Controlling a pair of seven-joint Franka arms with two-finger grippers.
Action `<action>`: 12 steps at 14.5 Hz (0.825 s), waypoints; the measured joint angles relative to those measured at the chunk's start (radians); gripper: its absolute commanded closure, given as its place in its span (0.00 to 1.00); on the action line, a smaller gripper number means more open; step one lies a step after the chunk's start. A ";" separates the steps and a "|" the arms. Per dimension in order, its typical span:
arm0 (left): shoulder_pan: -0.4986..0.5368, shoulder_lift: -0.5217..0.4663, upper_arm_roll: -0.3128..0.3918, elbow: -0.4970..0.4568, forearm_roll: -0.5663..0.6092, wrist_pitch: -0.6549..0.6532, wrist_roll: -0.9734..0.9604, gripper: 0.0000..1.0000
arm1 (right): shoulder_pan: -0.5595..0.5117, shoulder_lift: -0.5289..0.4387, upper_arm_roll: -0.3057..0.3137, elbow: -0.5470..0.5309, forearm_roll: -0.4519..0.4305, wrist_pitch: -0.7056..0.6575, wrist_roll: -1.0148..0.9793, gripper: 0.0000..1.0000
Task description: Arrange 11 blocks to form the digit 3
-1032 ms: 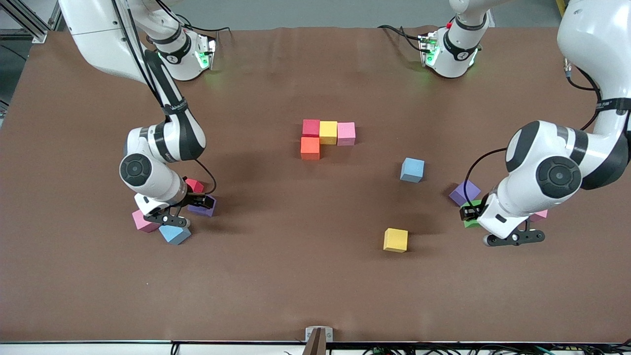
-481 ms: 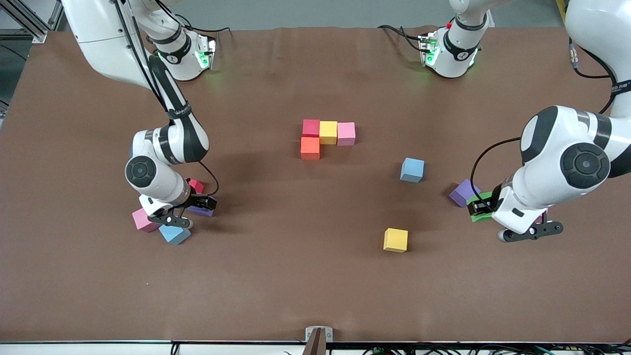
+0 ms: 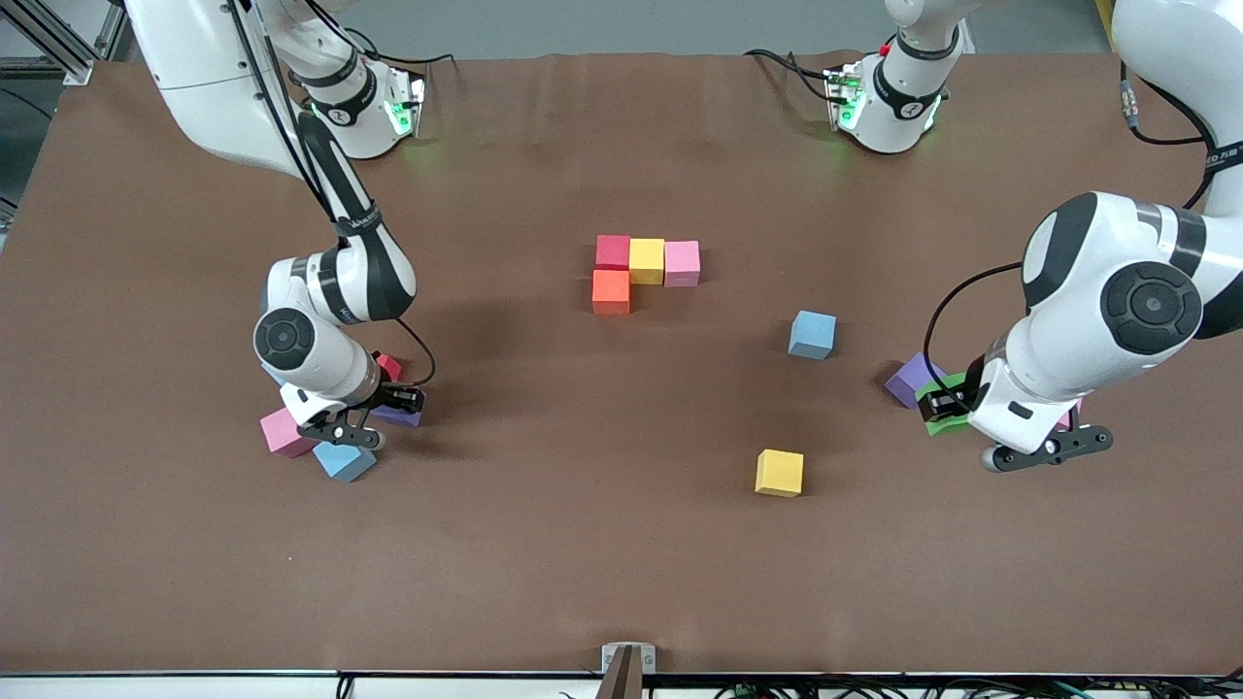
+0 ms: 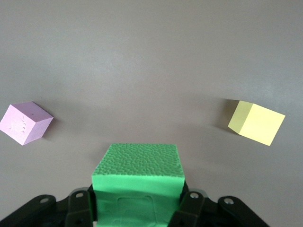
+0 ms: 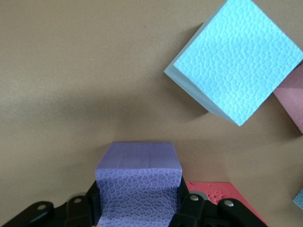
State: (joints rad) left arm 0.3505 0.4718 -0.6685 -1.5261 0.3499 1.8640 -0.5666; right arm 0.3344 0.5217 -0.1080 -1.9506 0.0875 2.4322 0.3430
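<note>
Foam cubes with a pebbled, matte skin lie scattered over the brown table (image 3: 602,544), and four of them already touch at mid-table: a red block (image 3: 613,251), a yellow block (image 3: 647,260) and a pink block (image 3: 682,263) in a row, with an orange block (image 3: 611,291) set against the red one on the side nearer the front camera. Toward the left arm's end, the left gripper (image 4: 138,208) has its black fingers closed on a green block (image 4: 137,177), flat against two opposite faces; in the front view this cube sits just beside a loose purple block (image 3: 911,377), and a sliver of another pink cube (image 3: 1068,419) shows under the wrist. A light blue block (image 3: 813,334) and a second yellow block (image 3: 780,472) lie apart on the cloth between that cluster and the centre. Toward the right arm's end, the right gripper (image 5: 138,208) is closing around a second purple block (image 5: 138,184), its dimpled top face square to the camera. A second red block (image 5: 222,198) lies just beside it, while a tilted light blue cube (image 5: 236,59) and a pink cube (image 5: 293,101) lie near, the two nearly touching at their edges.
</note>
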 measured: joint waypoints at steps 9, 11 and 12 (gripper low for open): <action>0.000 0.000 -0.011 0.005 0.000 0.000 0.000 0.78 | 0.116 0.001 0.030 0.197 0.027 -0.198 0.008 0.70; 0.001 0.000 -0.011 0.005 0.000 0.000 0.000 0.78 | 0.178 0.017 0.032 0.236 0.055 -0.202 0.043 0.69; 0.001 0.000 -0.011 0.005 0.000 0.000 0.000 0.78 | 0.207 0.034 0.032 0.260 0.059 -0.202 0.082 0.69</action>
State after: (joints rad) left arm 0.3514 0.4714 -0.6798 -1.5213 0.3499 1.8639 -0.5671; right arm 0.5413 0.5556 -0.0759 -1.6910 0.1463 2.2301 0.4252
